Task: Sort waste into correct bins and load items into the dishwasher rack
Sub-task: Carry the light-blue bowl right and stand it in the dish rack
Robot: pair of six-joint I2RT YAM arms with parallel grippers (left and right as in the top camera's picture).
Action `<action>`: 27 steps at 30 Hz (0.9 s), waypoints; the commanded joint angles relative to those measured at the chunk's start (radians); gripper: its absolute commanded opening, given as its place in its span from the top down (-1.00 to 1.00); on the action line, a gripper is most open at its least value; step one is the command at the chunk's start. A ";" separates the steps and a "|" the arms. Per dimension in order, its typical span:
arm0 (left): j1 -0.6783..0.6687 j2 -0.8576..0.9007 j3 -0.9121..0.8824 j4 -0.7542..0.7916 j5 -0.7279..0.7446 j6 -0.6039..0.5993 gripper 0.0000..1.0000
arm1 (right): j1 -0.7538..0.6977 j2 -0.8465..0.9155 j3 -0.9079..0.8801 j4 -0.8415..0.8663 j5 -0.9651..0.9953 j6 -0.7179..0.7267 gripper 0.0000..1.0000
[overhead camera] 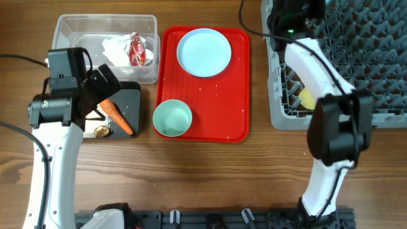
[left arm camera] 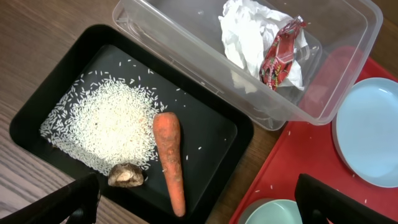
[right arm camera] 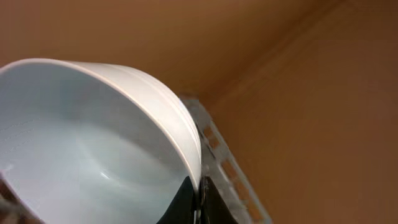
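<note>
The carrot is lying in the black tub, with its tip pointing away from the clear tub. My left gripper is gaping empty; my right gripper is pinching a bowl by its rim.

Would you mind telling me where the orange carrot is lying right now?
In the left wrist view, the orange carrot lies inside the shallow black rectangular tub, just right of the loose white rice grains, beside the small brown food lump.

No legible text or numbers anywhere; only indistinct print on the red wrapper.
</note>
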 commanded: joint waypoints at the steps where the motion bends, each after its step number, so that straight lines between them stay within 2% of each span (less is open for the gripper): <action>1: 0.005 0.003 0.008 0.003 0.001 -0.017 -1.00 | 0.004 0.043 0.003 -0.019 0.108 -0.101 0.91; 9: 0.005 0.003 0.008 0.003 0.001 -0.017 -1.00 | 0.015 0.046 -0.002 -0.159 0.101 0.044 0.91; 15: 0.005 0.003 0.008 0.003 0.001 -0.017 -1.00 | 0.016 0.046 -0.002 -0.200 0.021 0.089 0.92; 21: 0.005 0.003 0.008 0.003 0.001 -0.017 -1.00 | 0.023 0.046 -0.002 -0.317 -0.071 0.187 0.91; 23: 0.005 0.003 0.008 0.003 0.001 -0.017 -1.00 | 0.031 0.046 -0.002 -0.339 -0.101 0.188 0.80; 26: 0.005 0.003 0.008 0.003 0.001 -0.017 -1.00 | 0.049 0.046 -0.002 -0.339 -0.101 0.185 0.75; 27: 0.005 0.003 0.008 0.003 0.001 -0.017 -1.00 | 0.056 0.046 -0.002 -0.340 -0.101 0.186 0.60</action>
